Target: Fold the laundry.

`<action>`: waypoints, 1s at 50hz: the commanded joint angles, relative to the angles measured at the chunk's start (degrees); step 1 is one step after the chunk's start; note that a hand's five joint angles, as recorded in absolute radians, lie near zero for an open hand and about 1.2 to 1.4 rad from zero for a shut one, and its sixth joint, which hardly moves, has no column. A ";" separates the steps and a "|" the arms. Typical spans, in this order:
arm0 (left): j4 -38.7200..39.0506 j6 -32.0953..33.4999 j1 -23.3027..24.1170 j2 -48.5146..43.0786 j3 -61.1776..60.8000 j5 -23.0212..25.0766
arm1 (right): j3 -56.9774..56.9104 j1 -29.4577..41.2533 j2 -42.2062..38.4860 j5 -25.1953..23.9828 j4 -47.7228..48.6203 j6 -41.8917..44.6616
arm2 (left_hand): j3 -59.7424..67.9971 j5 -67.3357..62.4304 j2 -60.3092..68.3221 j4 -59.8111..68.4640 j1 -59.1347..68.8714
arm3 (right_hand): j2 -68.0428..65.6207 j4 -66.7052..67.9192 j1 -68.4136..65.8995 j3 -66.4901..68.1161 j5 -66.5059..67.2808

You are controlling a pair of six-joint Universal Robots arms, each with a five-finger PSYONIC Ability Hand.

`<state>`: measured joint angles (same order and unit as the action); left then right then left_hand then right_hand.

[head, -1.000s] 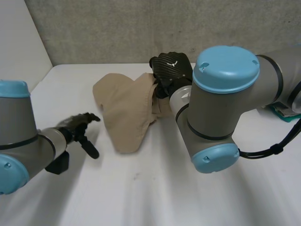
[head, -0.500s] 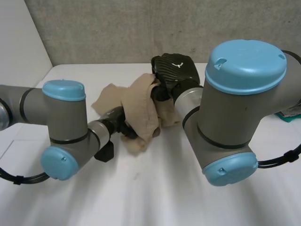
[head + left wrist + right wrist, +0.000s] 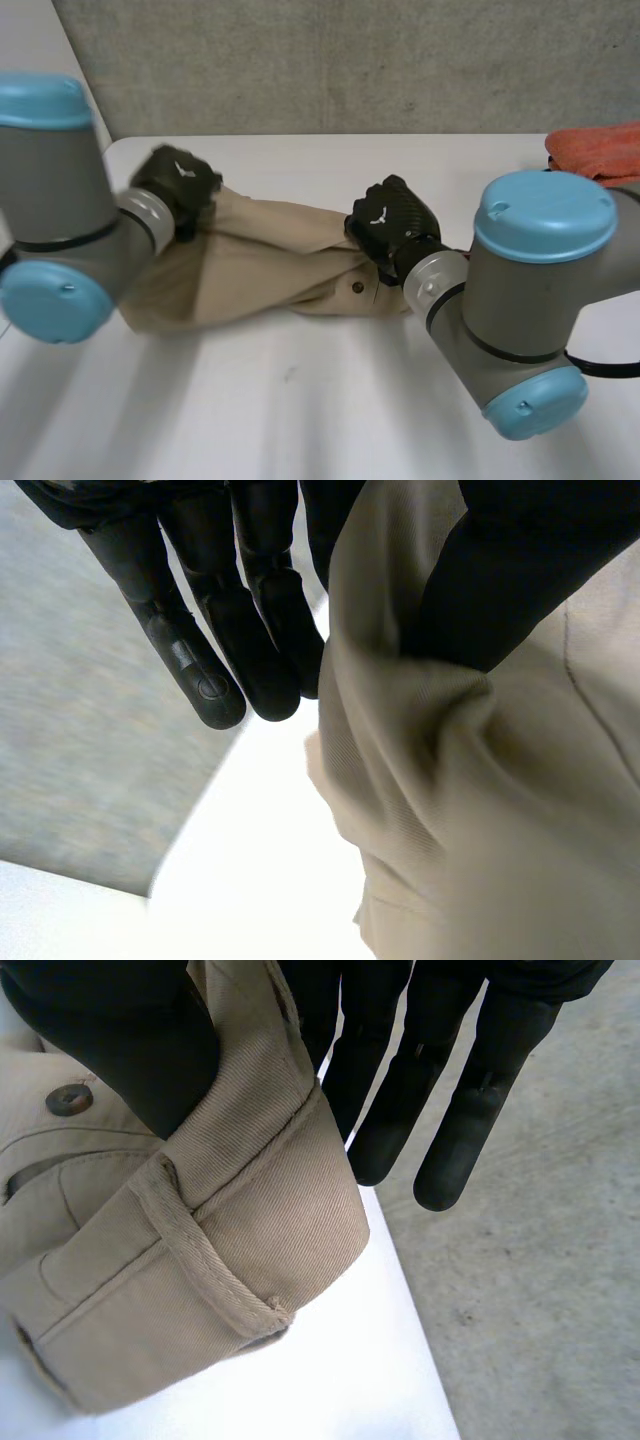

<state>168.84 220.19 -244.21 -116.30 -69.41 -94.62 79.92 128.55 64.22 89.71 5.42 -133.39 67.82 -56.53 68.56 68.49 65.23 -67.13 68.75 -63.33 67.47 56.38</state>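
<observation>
Tan trousers (image 3: 260,265), bunched a second ago, now stretch over the counter (image 3: 300,400). We pinch one end in our left robot hand (image 3: 178,185) and the waistband in our right robot hand (image 3: 390,225), so we judge them ready for folding.

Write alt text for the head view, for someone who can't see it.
The left hand and right hand hold tan trousers stretched between them over a white table, the right hand gripping near a button. An orange cloth lies at the table's far right corner.
</observation>
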 commanded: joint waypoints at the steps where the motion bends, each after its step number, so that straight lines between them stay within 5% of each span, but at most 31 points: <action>1: 2.28 -0.02 0.40 -9.56 9.72 -0.48 | -7.75 0.56 -6.82 0.64 2.13 -1.35 | 12.18 -13.47 11.44 11.51 14.77 | -12.87 11.25 -16.67 12.53 13.62; 9: 26.78 -2.30 -3.03 -7.37 27.56 8.74 | -30.42 -1.29 -13.51 8.80 20.83 -5.91 | 12.18 -13.47 11.44 11.51 14.77 | -12.87 11.25 -16.67 12.53 13.62; 15: 40.60 -13.88 -3.65 -4.99 30.30 6.56 | -32.21 -1.91 -12.28 12.25 40.51 -12.59 | 12.18 -13.47 11.44 11.51 14.77 | -12.87 11.25 -16.67 12.53 13.62; 23: 31.66 -20.58 -3.56 -3.42 19.61 6.64 | -22.03 -1.20 -10.00 9.00 36.35 -11.98 | 12.18 -13.47 11.44 11.51 14.77 | -12.87 11.25 -16.67 12.53 13.62; 37: 24.53 -19.62 -1.71 -4.81 -9.68 7.34 | -0.74 -2.26 -10.17 2.23 15.34 -13.13 | 11.03 -12.32 10.30 10.36 13.62 | -10.35 8.73 -14.15 10.01 11.10; 42: 19.88 -17.35 -1.27 -4.56 -11.62 7.79 | 0.15 -2.52 -11.05 1.96 6.03 -13.30 | -34.42 33.13 -35.15 -35.09 -31.83 | 30.47 -32.08 26.66 -30.80 -29.72; 45: 17.07 -16.11 -1.01 -2.02 -11.53 7.96 | -0.29 -3.22 -9.65 3.10 2.85 -14.87 | -49.98 48.68 -50.71 -50.65 -47.39 | 42.44 -44.05 38.63 -42.77 -41.69; 50: 15.47 -15.49 -1.45 4.31 -12.32 7.79 | 0.41 -4.28 -4.64 3.46 0.12 -19.18 | -57.82 56.53 -58.56 -58.49 -55.23 | 53.25 -54.87 49.45 -53.58 -52.50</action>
<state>187.03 203.57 -245.34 -118.43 -81.62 -86.67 80.37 125.45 54.90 92.21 9.15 -148.44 14.48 -4.07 14.15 13.94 12.49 -19.17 18.82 -18.85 19.24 7.68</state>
